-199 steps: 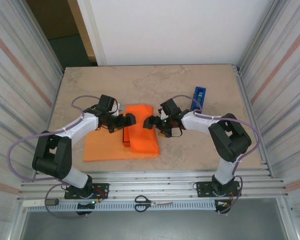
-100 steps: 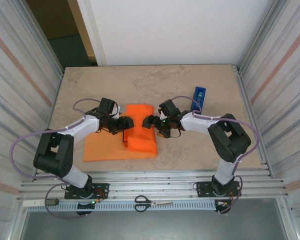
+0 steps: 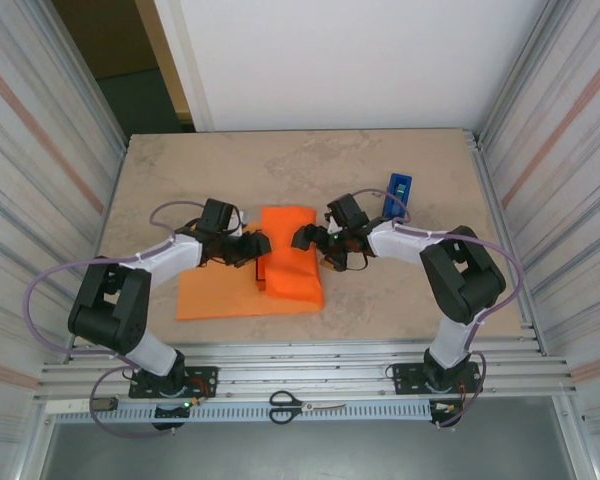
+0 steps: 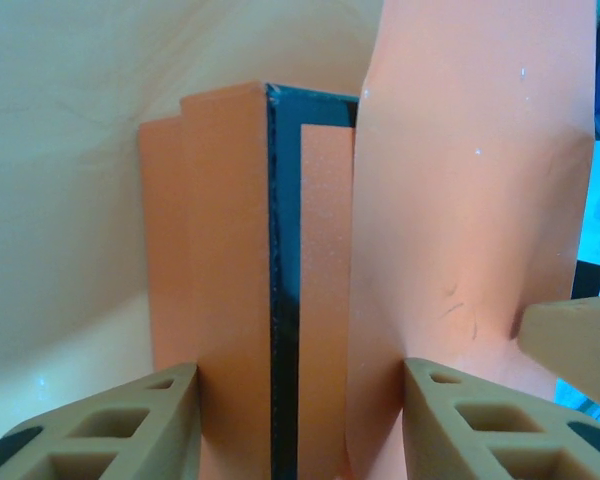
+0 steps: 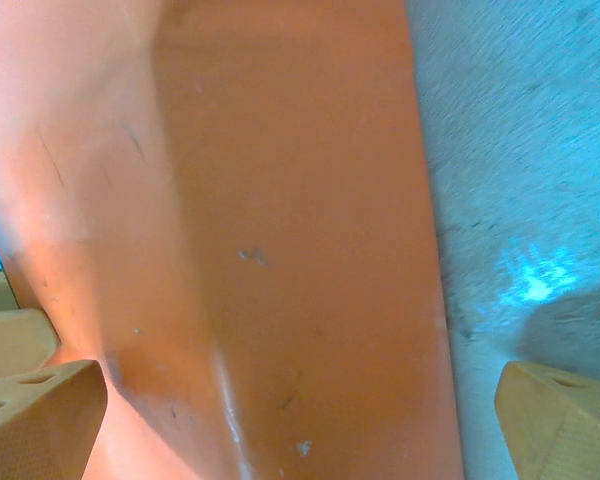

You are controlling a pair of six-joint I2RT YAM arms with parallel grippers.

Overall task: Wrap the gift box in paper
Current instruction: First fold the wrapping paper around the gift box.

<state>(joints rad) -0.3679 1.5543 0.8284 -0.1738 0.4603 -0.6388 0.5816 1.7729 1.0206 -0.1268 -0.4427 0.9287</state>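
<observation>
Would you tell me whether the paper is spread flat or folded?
Partly folded: the paper laps its right half over the gift box, while its left half lies flat on the table.

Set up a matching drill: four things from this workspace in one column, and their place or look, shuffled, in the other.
Column one:
1. gift box
2. paper
3. tape dispenser
4. scissors

Column two:
A. blue, on the right half of the table
B. on the metal rail at the near edge
C. black edge showing, partly covered
D. spread flat, one side folded over

Pairs: 1-C, 2-D, 3-A, 4-B
</observation>
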